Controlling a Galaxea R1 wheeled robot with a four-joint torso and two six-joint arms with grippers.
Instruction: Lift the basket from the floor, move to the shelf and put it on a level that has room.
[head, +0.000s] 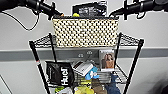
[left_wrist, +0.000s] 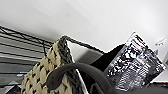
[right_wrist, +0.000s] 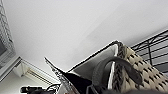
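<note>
Nearest the head camera, the two black arms reach in from the upper corners, the left gripper (head: 53, 13) at one end of the basket (head: 85, 32) and the right gripper (head: 124, 11) at the other. Whether either claw is apart, together or clamped on the rim cannot be told; the fingers are too blurred. In the left wrist view a dark curved gripper finger arches over the woven end of the basket (left_wrist: 45, 75), and the right wrist view shows the matching finger (right_wrist: 112, 67) over the other end (right_wrist: 140, 72).

The cream-and-dark basket is up at the top level (head: 130, 40) of the black wire shelf (head: 37, 60) — its base looks level with that tier, though contact is not clear. A dark printed packet (head: 89, 9) and something yellow (head: 76, 15) stick up from inside it.

Below, the next tier holds a black bag with white lettering (head: 60, 73), a white box (head: 82, 68), a picture card (head: 107, 60) standing upright and a blue item (head: 91, 73) — further jumble lies lower down. Behind the shelf is a pale wall with a grey band (head: 15, 53).
</note>
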